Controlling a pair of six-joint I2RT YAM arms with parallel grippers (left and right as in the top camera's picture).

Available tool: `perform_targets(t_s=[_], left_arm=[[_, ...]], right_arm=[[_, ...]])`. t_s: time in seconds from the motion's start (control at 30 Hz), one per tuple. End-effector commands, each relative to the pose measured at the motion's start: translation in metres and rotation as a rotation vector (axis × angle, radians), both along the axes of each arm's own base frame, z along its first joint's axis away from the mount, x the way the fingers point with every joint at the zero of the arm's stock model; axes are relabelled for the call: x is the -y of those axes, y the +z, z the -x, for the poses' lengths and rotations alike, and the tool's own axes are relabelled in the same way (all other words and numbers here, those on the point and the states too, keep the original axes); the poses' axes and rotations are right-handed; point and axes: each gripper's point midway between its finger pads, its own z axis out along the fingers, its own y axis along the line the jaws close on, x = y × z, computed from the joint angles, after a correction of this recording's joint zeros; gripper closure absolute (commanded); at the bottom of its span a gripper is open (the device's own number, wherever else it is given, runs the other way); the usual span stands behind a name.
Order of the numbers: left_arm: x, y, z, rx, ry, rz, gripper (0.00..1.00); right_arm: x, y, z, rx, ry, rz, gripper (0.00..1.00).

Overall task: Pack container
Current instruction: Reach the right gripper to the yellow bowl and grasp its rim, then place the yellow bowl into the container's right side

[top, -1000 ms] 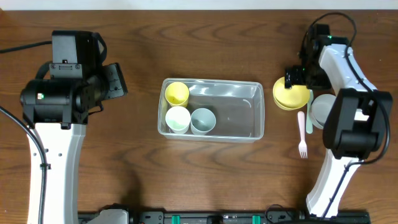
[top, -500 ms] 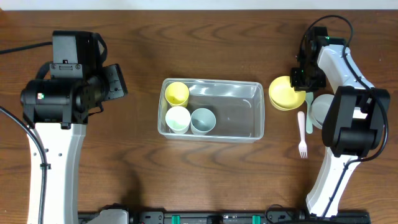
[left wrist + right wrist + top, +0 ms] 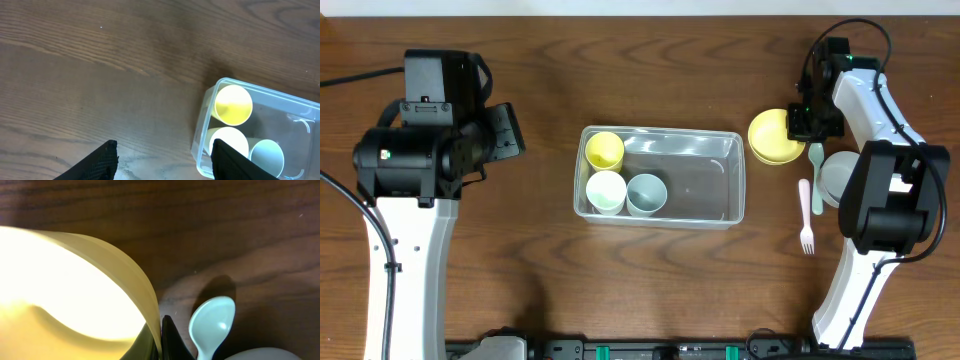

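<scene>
1. Two white arms rise from a black rail (image 3: pixel 660 350) at the near edge of the table (image 3: pixel 660 60), a dark brown top with strong wood grain.
2. Nearest on the right side lies a pale fork (image 3: pixel 806 215), tines toward the rail. It lies just beside a mint spoon (image 3: pixel 817 180) and a grey bowl (image 3: pixel 837 178) under the right arm.
3. At mid-table sits the container (image 3: pixel 700 185), flat on the wood with its long side running left to right.
4. Three cups stand upright at the container's left end. A white cup (image 3: pixel 606 191) and a pale blue cup (image 3: pixel 646 194) stand side by side along the near wall, and a yellow cup (image 3: pixel 604 150) fills the far left corner.
5. Left of the container, the left gripper (image 3: pixel 165 165) hangs over bare wood with its fingers partly open and nothing between them.
6. Just right of the container's far right corner, the right gripper (image 3: pixel 803 125) is clamped on the rim of a yellow bowl (image 3: pixel 772 137). The right wrist view shows a dark fingertip on each side of the bowl's thin wall. Whether the bowl touches the table cannot be told.
7. Farthest off, a pale strip (image 3: pixel 620 6) shows beyond the table's far edge, and a black cable (image 3: pixel 350 78) runs from the left arm off the left side.
</scene>
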Motion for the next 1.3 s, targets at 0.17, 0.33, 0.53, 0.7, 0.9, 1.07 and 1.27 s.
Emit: perform_targets(t_s=[0.17,0.33,0.53,0.7,0.9,1.07,1.27], left_arm=[[-0.003,0.001,-0.001,-0.001,0.02,0.0,0.39],[-0.003,0.001,0.0,-0.004,0.02,0.0,0.39],[-0.003,0.001,0.0,-0.004,0.02,0.0,0.39],[-0.003,0.0,0.001,-0.011,0.02,0.0,0.39],[-0.003,-0.002,0.003,-0.022,0.02,-0.001,0.39],[-0.003,-0.002,0.003,-0.022,0.02,-0.001,0.39],[-0.003,-0.002,0.004,-0.023,0.02,-0.001,0.39]], right_arm=[[0.001,0.088,-0.021,0.153,-0.008,0.011,0.99],[-0.019,0.163,-0.019,0.294,0.069,0.003,0.99],[-0.075,0.214,0.018,0.34,0.227,-0.012,0.99],[-0.126,0.215,0.052,0.268,0.369,-0.024,0.99],[-0.162,0.186,0.073,0.176,0.408,-0.036,0.99],[-0.179,0.146,0.1,0.057,0.461,-0.029,0.99],[-0.188,0.1,0.125,-0.034,0.503,-0.011,0.99]])
